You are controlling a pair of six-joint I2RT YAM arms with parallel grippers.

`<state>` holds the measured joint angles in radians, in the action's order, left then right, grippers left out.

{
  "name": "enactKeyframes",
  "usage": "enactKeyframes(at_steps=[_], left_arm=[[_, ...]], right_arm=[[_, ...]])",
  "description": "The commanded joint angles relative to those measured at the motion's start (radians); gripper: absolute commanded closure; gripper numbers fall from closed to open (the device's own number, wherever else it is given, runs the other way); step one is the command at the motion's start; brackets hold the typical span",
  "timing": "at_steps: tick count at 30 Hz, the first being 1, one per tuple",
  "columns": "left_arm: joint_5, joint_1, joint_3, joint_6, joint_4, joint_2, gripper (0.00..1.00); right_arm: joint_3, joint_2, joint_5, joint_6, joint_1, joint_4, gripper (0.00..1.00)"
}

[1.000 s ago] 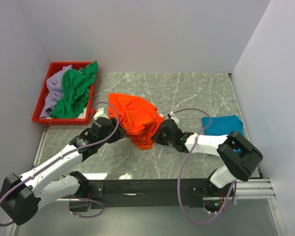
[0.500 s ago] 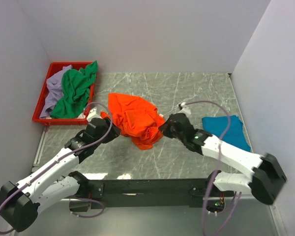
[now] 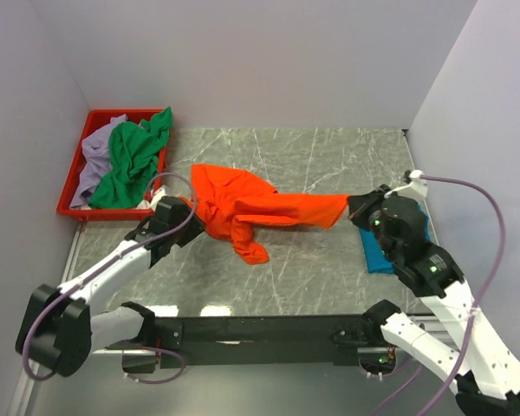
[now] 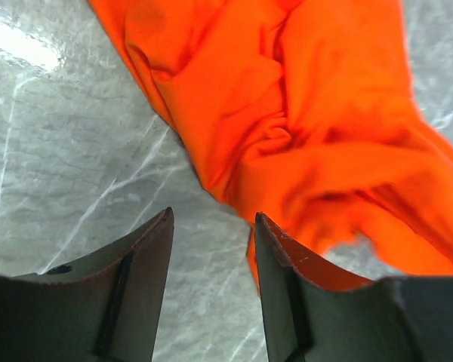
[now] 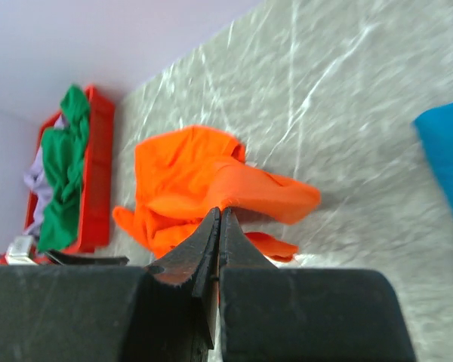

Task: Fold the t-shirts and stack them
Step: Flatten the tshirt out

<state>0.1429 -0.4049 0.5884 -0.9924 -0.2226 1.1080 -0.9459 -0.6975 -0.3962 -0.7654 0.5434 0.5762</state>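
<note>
A grey marbled desk [image 3: 312,160] between white walls [image 3: 243,61] bears four cloth t-shirts: green [image 3: 130,165] and lavender [image 3: 91,165] in the red plastic tray [image 3: 67,206], orange [image 3: 234,204] right of it, pinched by the right fingers [image 5: 204,241], left fingers [image 4: 147,256] half open, teal [image 3: 374,256] farthest right.

From above I see the bright orange cloth t-shirt [image 3: 238,208] on the grey marbled table [image 3: 312,277], one end drawn rightwards and pinched in my right gripper [image 3: 354,210]. My left gripper [image 3: 184,214] sits at its left edge. A teal blue cloth shirt [image 3: 377,258] lies partly under the right arm. The red plastic tray [image 3: 104,212] holds a green cloth shirt [image 3: 128,169] and a pale lavender cloth shirt [image 3: 94,160].
</note>
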Motion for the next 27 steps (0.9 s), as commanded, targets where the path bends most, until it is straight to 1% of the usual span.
enactKeyframes(at_steps=[1, 6, 11, 14, 15, 17, 18, 19, 22, 25, 26, 27], left_arm=[[-0.019, 0.005, 0.079, -0.011, 0.071, 0.059, 0.47], [-0.014, 0.005, 0.113, -0.002, 0.086, 0.148, 0.46], [-0.08, -0.008, 0.099, 0.003, 0.138, 0.181, 0.45], [-0.066, -0.05, 0.091, -0.003, 0.129, 0.168, 0.45], [-0.057, -0.098, 0.085, -0.005, 0.128, 0.147, 0.45], [-0.01, -0.155, 0.07, -0.009, 0.118, 0.122, 0.45], [0.004, -0.207, 0.061, -0.011, 0.115, 0.096, 0.46], [0.012, -0.231, 0.039, -0.012, 0.117, 0.084, 0.47], [0.049, -0.322, 0.002, -0.026, 0.111, 0.056, 0.51], [0.089, -0.434, -0.028, -0.032, 0.14, 0.058, 0.54], [0.093, -0.46, -0.03, -0.026, 0.153, 0.067, 0.55], [0.113, -0.512, -0.029, -0.026, 0.167, 0.102, 0.54]], right_arm=[[-0.1, 0.018, -0.046, 0.072, -0.055, 0.088, 1.0], [-0.194, -0.008, -0.04, 0.116, -0.128, 0.109, 1.0], [-0.31, -0.098, -0.027, 0.159, -0.215, 0.114, 1.0], [-0.358, -0.16, 0.006, 0.184, -0.27, 0.103, 1.0], [-0.366, -0.189, 0.023, 0.192, -0.287, 0.099, 1.0], [-0.386, -0.217, 0.071, 0.196, -0.312, 0.087, 1.0], [-0.387, -0.24, 0.086, 0.198, -0.333, 0.08, 1.0], [-0.392, -0.249, 0.1, 0.199, -0.339, 0.076, 1.0], [-0.399, -0.281, 0.126, 0.204, -0.359, 0.057, 1.0], [-0.412, -0.304, 0.149, 0.206, -0.376, 0.053, 1.0], [-0.413, -0.307, 0.154, 0.206, -0.378, 0.05, 1.0], [-0.416, -0.315, 0.164, 0.204, -0.382, 0.048, 1.0]])
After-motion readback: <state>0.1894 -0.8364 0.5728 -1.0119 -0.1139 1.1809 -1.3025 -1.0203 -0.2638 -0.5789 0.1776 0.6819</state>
